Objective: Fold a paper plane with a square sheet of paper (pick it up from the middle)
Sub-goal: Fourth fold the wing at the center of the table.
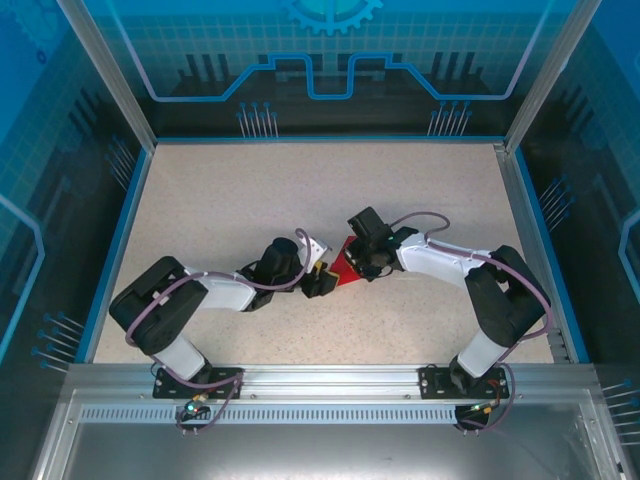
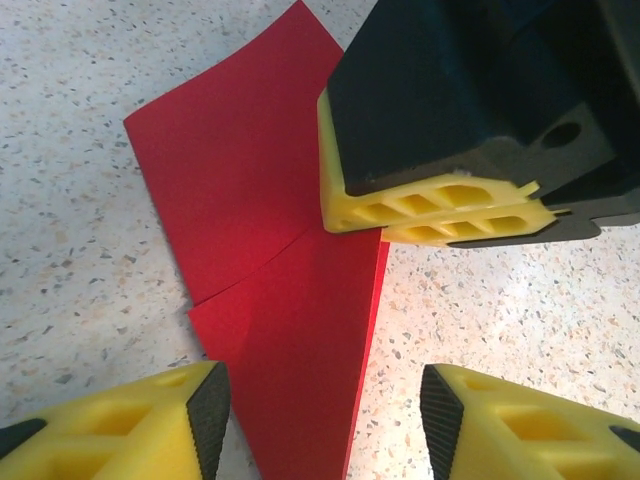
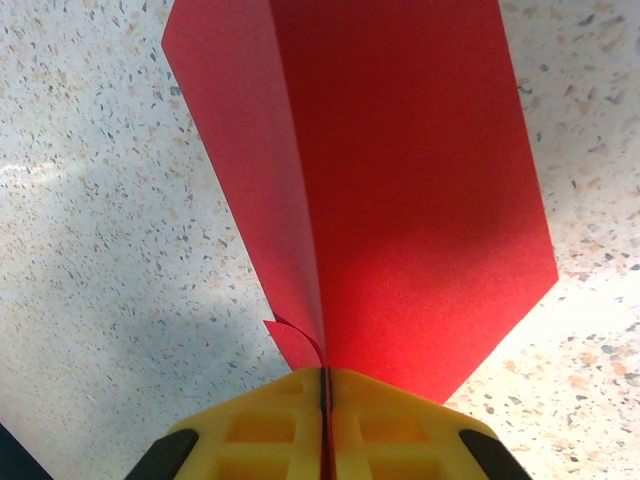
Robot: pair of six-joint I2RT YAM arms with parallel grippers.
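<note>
Well, we see the square sheet of paper (image 1: 345, 262) near the middle of the speckled table (image 1: 250, 190), lying between the two grippers, creased rather than flat. From the right wrist, the right gripper (image 3: 325, 425) has its yellow fingers (image 3: 250, 435) pressed tight together on the paper's fold. One red flap stands up left of the crease and a wider panel spreads to the right (a small curled corner shows just above the fingertips). From the left wrist, the left gripper (image 2: 320, 425) holds its jaws apart, one fingertip on either side of the paper's narrow end. We cannot tell whether either pad touches it. Just beyond, the right gripper's fingers clamp the sheet at its right edge, where the red surface rests partly on the table
</note>
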